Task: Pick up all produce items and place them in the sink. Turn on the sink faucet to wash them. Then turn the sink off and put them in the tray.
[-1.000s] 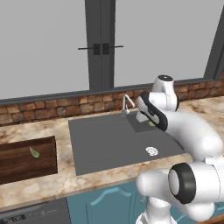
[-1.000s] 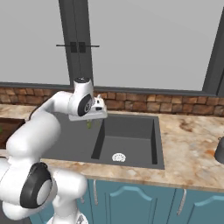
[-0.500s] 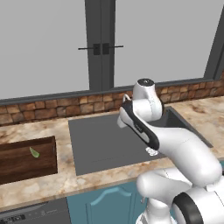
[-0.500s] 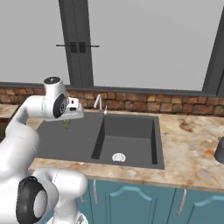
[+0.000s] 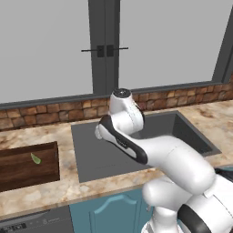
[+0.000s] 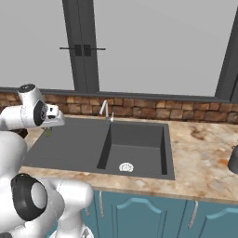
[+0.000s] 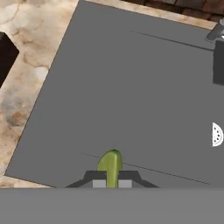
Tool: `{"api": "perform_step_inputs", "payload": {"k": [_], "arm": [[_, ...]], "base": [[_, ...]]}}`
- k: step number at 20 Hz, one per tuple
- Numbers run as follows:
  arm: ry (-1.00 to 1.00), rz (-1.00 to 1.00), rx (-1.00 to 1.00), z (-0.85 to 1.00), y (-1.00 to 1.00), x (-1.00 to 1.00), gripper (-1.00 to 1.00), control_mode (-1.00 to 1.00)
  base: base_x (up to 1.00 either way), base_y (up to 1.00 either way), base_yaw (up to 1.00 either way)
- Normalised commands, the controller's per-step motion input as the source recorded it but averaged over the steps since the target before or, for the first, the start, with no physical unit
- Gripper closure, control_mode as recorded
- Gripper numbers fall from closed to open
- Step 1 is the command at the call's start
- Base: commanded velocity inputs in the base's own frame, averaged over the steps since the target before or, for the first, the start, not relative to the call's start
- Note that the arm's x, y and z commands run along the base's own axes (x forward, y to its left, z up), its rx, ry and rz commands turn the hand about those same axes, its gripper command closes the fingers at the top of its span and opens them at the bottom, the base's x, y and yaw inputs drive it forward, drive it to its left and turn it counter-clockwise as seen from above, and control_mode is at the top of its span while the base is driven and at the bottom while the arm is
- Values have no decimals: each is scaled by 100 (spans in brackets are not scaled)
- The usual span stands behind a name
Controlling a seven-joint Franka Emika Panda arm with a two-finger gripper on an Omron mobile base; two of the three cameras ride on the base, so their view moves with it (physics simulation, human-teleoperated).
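- The sink's [image 6: 69, 146] flat drainboard half lies bare and open from above.
- The faucet [image 6: 107, 110] stands at the back rim, beside the basin's corner.
- The tray [image 5: 27, 166] sits left of the sink, open on top, with one green piece [image 5: 35, 158] inside.

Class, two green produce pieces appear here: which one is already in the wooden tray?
The small green piece lying loose in the brown tray. The other piece is pinched in the gripper above the sink's flat half.
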Motion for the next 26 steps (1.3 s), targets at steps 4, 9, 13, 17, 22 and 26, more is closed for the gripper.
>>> {"api": "perform_step_inputs", "payload": {"k": [4, 9, 13, 17, 22, 26], "arm": [[3, 2, 0, 0, 94, 12, 100, -100], [6, 3, 0, 0, 94, 18, 100, -100], [5, 2, 0, 0, 95, 5, 100, -100], [3, 2, 0, 0, 90, 0, 100, -100], [0, 0, 0, -17, 70, 6, 100, -100], [0, 0, 0, -40, 58, 22, 100, -100]], "base": [[0, 0, 0], [0, 0, 0], [0, 0, 0], [0, 0, 0], [0, 0, 0], [0, 0, 0]]}}
